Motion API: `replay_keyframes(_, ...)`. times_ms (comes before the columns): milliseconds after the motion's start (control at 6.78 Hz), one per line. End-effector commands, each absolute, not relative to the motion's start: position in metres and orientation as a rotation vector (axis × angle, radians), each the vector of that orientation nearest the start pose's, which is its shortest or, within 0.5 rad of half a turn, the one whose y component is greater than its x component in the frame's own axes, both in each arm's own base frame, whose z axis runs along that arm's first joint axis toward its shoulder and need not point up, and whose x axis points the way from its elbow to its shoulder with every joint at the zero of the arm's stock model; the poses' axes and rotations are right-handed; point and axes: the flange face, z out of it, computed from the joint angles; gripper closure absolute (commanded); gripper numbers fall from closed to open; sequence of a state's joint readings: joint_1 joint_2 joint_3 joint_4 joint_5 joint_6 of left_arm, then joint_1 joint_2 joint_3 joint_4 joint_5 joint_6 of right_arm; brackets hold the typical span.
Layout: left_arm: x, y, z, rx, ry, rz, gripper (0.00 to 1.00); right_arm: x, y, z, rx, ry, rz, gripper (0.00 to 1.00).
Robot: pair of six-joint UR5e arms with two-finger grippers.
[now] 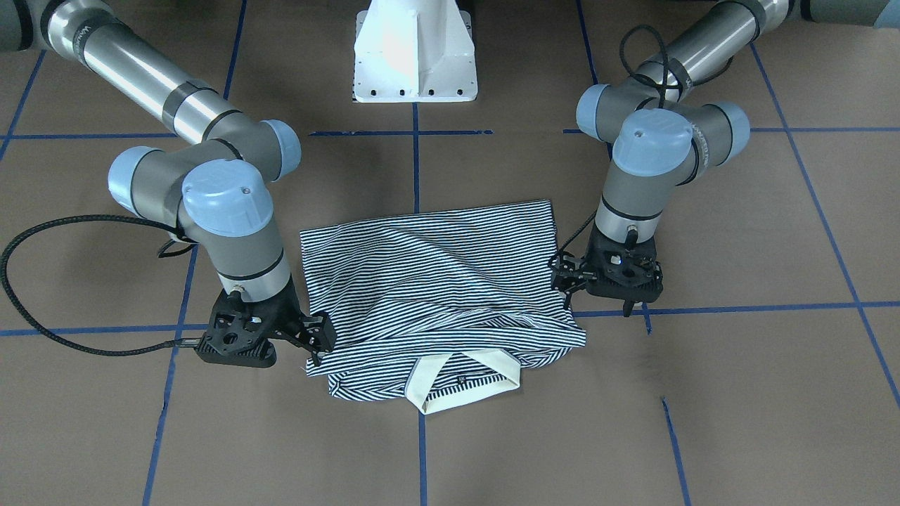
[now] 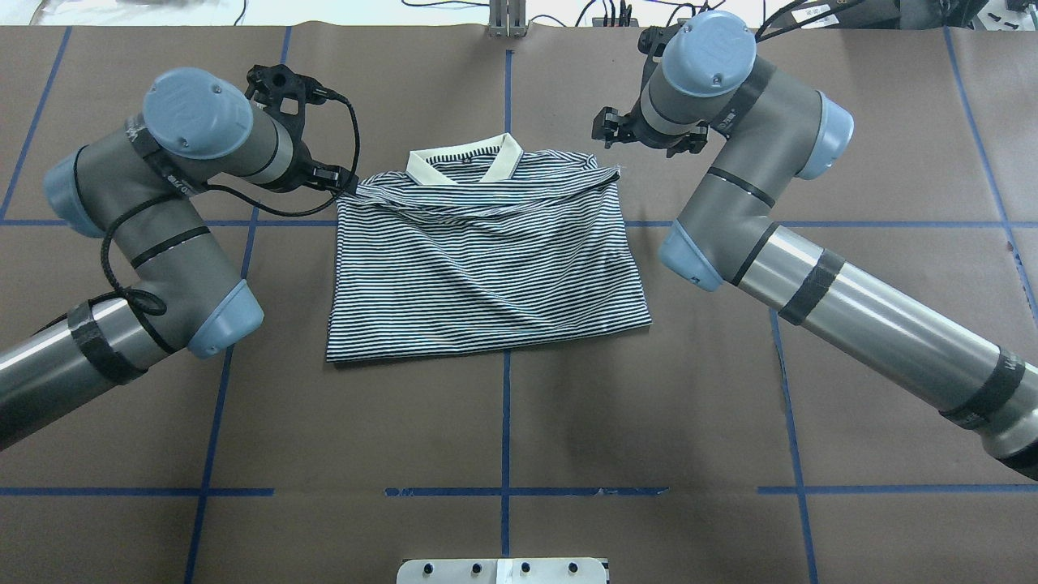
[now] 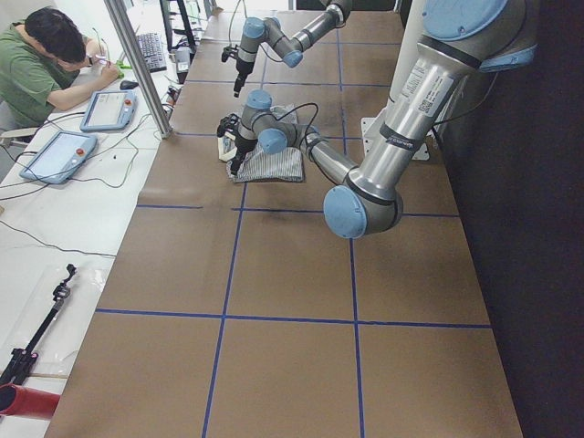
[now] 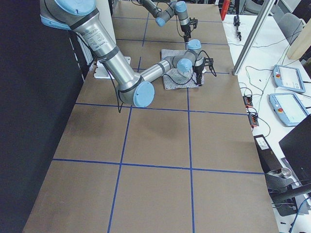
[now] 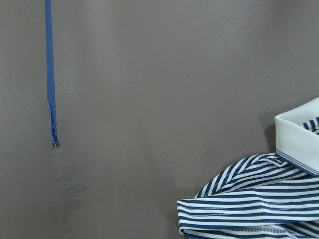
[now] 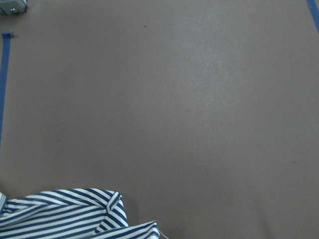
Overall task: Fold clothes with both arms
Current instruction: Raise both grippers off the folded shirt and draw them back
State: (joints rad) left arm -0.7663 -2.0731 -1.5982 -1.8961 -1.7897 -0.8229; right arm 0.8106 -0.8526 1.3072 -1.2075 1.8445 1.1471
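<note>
Left gripper (image 2: 345,180) hovers open by the polo shirt (image 2: 486,268) at frame left; right gripper (image 2: 610,130), upper right, hangs off it, aperture indiscernible. Grasp evenly, avoiding collar (image 2: 466,166) drag.

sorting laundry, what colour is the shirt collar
Plain cream collar, clearest in the overhead exterior view.

This is looking like a robotics lab or test cell. A wide counter (image 2: 503,422) is lying under brown paper, with blue tape lines (image 2: 505,381) dividing it into a grid. Two industrial arms are reaching in from opposite sides of the counter. Beside the counter, aluminium frame posts (image 3: 137,64) are standing, and a white side bench is carrying teach pendants (image 4: 287,77), cables and a keyboard (image 3: 151,50). A person (image 3: 36,68) is sitting at that bench, leaning over it.
</note>
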Motion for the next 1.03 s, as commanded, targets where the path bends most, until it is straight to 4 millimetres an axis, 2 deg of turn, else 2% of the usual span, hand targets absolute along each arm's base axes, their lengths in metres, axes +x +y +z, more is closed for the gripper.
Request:
replay_keyframes(0, 0.382, -0.484, 0.342, 0.373, 0.844, 0.083, 0.0, -0.44, -0.634, 0.313, 0.263, -0.846, 0.231, 0.0)
replay_keyframes(148, 0.392, -0.45, 0.349, 0.336, 0.889, 0.051, 0.0, -0.439, -0.634, 0.313, 0.263, -0.846, 0.232, 0.0)
replay_keyframes(295, 0.412, -0.428, 0.355, 0.281, 0.943, -0.028, 0.16, -0.438, -0.635, 0.313, 0.265, -0.847, 0.233, 0.0)
replay_keyframes(443, 0.435, -0.412, 0.359, 0.266, 0.955, -0.115, 0.37, -0.437, -0.636, 0.313, 0.264, -0.848, 0.234, 0.0)
replay_keyframes(590, 0.451, -0.398, 0.356, 0.224, 0.972, -0.149, 0.42, -0.437, -0.636, 0.313, 0.265, -0.847, 0.236, 0.0)
replay_keyframes(885, 0.462, -0.39, 0.362, 0.219, 0.958, -0.15, 0.42, -0.437, -0.636, 0.313, 0.265, -0.847, 0.236, 0.0)
